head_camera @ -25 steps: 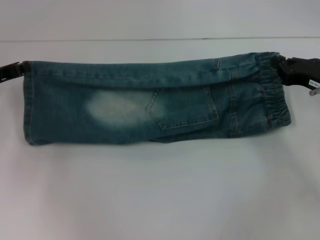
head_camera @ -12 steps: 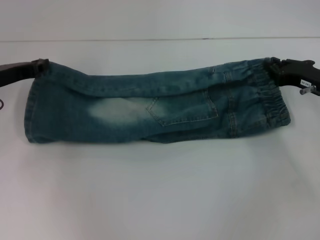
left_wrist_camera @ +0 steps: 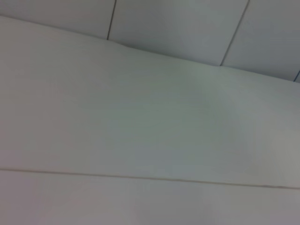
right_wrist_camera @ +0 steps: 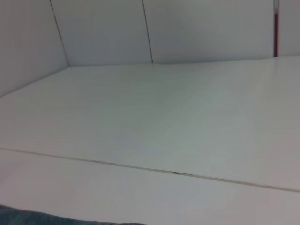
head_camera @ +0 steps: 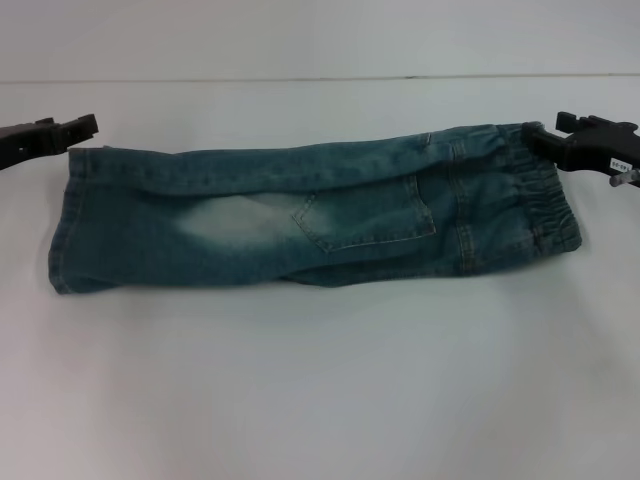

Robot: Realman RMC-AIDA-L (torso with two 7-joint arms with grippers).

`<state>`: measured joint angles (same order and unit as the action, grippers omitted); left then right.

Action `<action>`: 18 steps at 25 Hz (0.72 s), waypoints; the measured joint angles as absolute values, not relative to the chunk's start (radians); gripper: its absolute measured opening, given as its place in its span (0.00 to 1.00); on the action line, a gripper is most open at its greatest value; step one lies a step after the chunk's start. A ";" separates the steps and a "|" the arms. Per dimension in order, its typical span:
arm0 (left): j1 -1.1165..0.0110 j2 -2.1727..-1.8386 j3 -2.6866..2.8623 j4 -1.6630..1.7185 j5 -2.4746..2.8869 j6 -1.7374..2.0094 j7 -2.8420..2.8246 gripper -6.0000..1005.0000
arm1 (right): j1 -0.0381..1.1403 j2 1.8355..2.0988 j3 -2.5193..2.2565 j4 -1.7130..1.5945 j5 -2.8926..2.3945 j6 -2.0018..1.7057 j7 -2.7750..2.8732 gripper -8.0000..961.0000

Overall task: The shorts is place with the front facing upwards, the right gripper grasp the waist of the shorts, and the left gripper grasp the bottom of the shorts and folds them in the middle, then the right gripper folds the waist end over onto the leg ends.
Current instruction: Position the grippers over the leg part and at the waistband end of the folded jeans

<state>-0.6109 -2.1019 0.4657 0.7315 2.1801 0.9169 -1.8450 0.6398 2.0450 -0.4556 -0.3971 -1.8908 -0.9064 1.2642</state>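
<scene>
**Folded shorts on a white worktop, a hand at each end**

Seen from the head camera, the shorts (head_camera: pixel 310 215) lie folded lengthwise into a long band across a white worktop (head_camera: pixel 320 390). The waist (head_camera: pixel 545 195), puckered and gathered, is at the robot's right. The leg hems (head_camera: pixel 65 235) are at its left. A pale faded patch and a stitched pocket face up.

The left hand (head_camera: pixel 85 125) is just above the far corner of the hems, apart from the denim; whether its fingers are apart or together cannot be told. The right hand (head_camera: pixel 540 140), with a small white label, touches the far corner of the waist, and that corner looks slightly raised. It is not clamped on the cloth.

The left wrist camera shows bare worktop and pale panels beyond it. The right wrist camera shows worktop and a sliver of denim (right_wrist_camera: pixel 56 219) at the frame's edge.
</scene>
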 joint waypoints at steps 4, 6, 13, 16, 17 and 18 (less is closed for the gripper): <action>-0.591 -2.101 0.465 0.749 2.146 0.955 -1.844 0.63 | 0.632 2.026 -0.459 -0.406 -1.892 -0.949 1.316 0.60; -0.569 -2.101 0.464 0.766 2.090 1.011 -1.819 0.73 | 0.622 2.010 -0.474 -0.425 -1.893 -0.987 1.365 0.69; -0.512 -2.082 0.469 0.781 1.973 1.297 -1.664 0.89 | 0.556 1.938 -0.620 -0.612 -1.904 -1.187 1.676 0.92; -0.503 -2.060 0.482 0.771 1.980 1.531 -1.587 0.94 | 0.551 1.896 -0.649 -0.691 -1.958 -1.304 1.842 0.95; -0.502 -2.054 0.510 0.770 1.986 1.611 -1.575 0.93 | 0.555 1.884 -0.650 -0.713 -1.978 -1.336 1.887 0.97; -0.502 -2.054 0.510 0.770 1.986 1.611 -1.575 0.93 | 0.561 1.875 -0.652 -0.737 -2.000 -1.370 1.941 0.98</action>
<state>-0.5018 -2.0537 0.5101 0.7700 1.9858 1.6113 -1.5751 0.5609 1.8748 -0.6515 -0.7369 -1.9996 -1.3698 1.9413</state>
